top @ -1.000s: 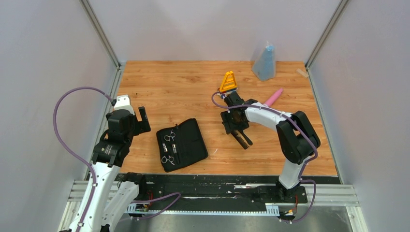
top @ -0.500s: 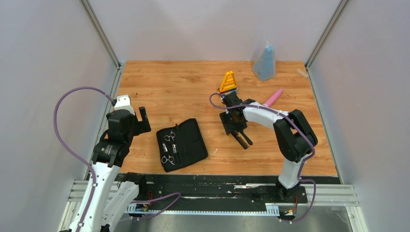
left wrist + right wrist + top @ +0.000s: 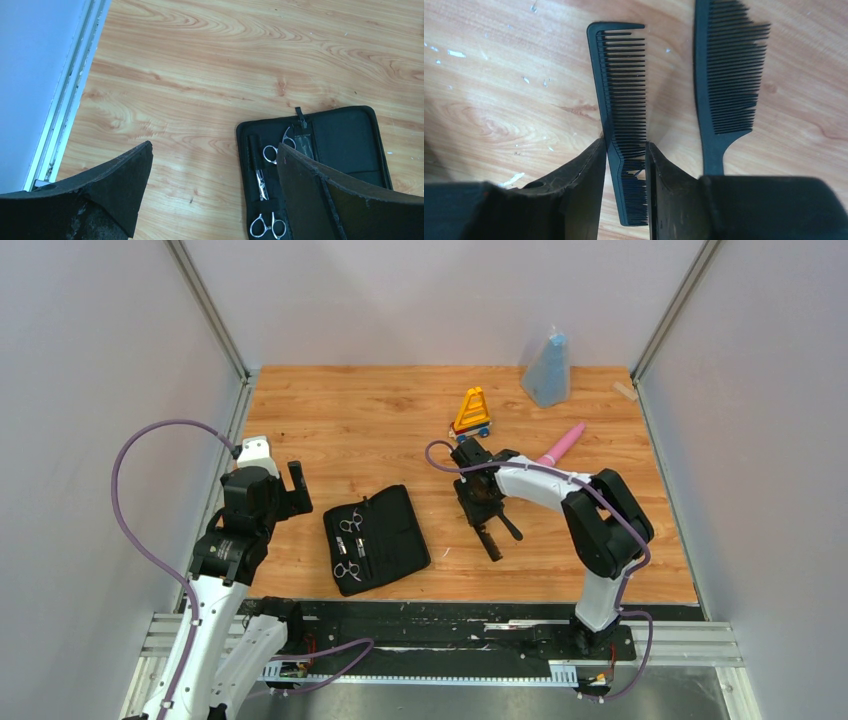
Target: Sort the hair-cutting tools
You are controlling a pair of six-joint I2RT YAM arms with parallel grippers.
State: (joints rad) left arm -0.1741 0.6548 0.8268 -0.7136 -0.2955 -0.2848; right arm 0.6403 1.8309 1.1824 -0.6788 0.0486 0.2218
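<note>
The table is warm orange-brown wood with darker wavy grain and a few white flecks. On it the plain comb, the handled comb and the open case are solid black, while the upper scissors and lower scissors in the case are shiny silver. Farther back the toy is yellow-orange with what look like blue wheels, the wand is pink and the bag is translucent pale blue. The left arm and right arm are white with black joints and purple cables, between plain pale grey walls.
</note>
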